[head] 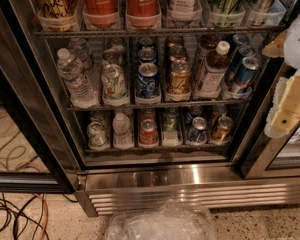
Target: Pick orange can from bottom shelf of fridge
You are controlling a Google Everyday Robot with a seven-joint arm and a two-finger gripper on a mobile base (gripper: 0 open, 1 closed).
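Note:
The fridge (190, 176) stands with its door open, wire shelves full of drinks above a stainless vented base. The orange can (222, 128), small and coppery with a silver top, stands at the right end of the bottom shelf (160, 148), in a clear lane tray. A blue can (197, 131) is to its left and a red can (149, 132) further left. My gripper (288, 105), pale yellow and white, hangs at the right edge of the view. It is outside the fridge, in front of the right door frame, right of and slightly above the orange can, touching nothing.
The middle shelf holds a taller gold-orange can (179, 79), blue cans (147, 79) and water bottles (72, 76). Coca-Cola cans (101, 1) stand on the top shelf. The black door frame (25, 114) angles out at the left. Cables (15, 214) lie on the floor, and crumpled clear plastic (162, 223) sits below the base.

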